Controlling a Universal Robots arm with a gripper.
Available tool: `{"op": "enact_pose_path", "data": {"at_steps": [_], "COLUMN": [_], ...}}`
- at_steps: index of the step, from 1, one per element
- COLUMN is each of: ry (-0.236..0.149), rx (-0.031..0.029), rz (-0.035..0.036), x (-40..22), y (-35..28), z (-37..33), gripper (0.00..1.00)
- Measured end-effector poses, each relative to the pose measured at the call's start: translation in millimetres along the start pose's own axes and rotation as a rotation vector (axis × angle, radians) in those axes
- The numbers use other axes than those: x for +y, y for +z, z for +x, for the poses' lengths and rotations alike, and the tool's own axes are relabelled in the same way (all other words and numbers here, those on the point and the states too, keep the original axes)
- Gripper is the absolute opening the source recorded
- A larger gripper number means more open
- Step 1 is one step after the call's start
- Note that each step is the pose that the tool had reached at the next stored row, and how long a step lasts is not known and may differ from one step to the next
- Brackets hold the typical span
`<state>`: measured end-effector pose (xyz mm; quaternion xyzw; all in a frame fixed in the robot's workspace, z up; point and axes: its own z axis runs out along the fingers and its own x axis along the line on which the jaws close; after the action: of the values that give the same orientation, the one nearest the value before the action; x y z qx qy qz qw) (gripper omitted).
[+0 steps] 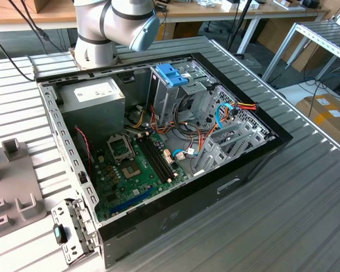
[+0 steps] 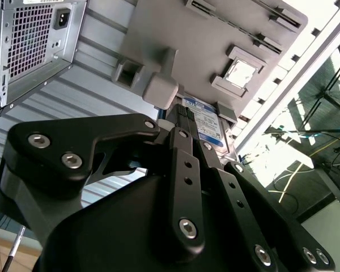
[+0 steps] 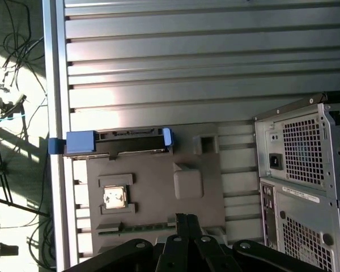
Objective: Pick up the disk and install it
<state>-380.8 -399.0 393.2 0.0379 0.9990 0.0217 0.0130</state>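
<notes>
The disk (image 3: 119,141) stands on its edge in a slot of a grey fixture plate (image 3: 153,187), its bright blue carrier showing at both ends. In the second wrist view the disk (image 2: 208,123) shows its labelled face just beyond my fingertips. My gripper (image 3: 186,220) hovers over the plate, some way above the disk and touching nothing. Its fingers lie together, shut and holding nothing, as the second wrist view of the gripper (image 2: 183,117) also shows.
The open computer case (image 1: 255,153) lies on the ribbed metal table, with a blue-handled drive cage (image 1: 171,75) upright inside. Its rear panel (image 3: 306,170) sits beside the fixture plate. A processor chip (image 3: 114,196) rests in the plate. The table edge (image 3: 56,113) runs just past the disk.
</notes>
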Motion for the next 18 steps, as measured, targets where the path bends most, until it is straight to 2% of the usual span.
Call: {"op": "enact_pose_path", "data": {"at_steps": [18], "ry": [0.0], "rx": [0.0], "rz": [0.0], "x": [-0.4], "y": [-0.1], "z": [6.1], "gripper": [0.11]}}
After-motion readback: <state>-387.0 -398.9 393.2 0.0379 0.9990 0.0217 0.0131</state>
